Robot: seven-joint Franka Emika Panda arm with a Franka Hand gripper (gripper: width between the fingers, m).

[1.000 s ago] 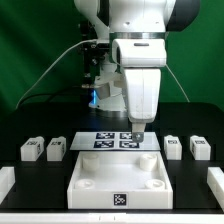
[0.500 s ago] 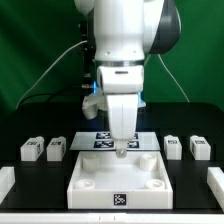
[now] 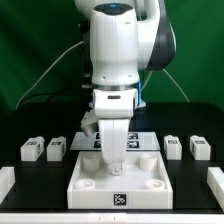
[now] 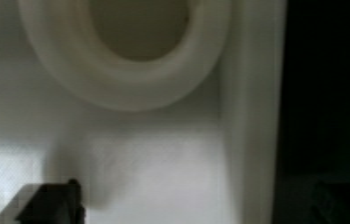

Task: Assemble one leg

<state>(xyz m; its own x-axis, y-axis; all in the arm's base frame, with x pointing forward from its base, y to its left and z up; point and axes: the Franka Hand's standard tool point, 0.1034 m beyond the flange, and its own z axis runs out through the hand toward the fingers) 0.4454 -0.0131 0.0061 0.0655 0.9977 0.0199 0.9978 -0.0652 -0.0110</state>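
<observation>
Four small white legs with dark tags lie on the black table: two at the exterior view's left (image 3: pixel 31 150) (image 3: pixel 57 150) and two at its right (image 3: pixel 172 147) (image 3: pixel 199 148). My gripper (image 3: pixel 115 166) hangs low over the rear middle of the white square tabletop (image 3: pixel 150 168), holding nothing. The wrist view is a blurred close-up of the tabletop's white surface (image 4: pixel 172 150) with a round corner socket (image 4: pixel 136 40). One dark fingertip (image 4: pixel 47 205) shows at the frame edge and the other is lost against the dark table; the jaws look spread.
The marker board (image 3: pixel 143 140) lies flat behind the tabletop, partly hidden by the arm. White rails stand at the front corners of the table, at the left (image 3: pixel 5 180) and right (image 3: pixel 215 182). A green backdrop stands behind.
The arm has swung from above the marker board toward the exterior view's left and come down, so the gripper now sits low over the tabletop. The legs have not moved.
</observation>
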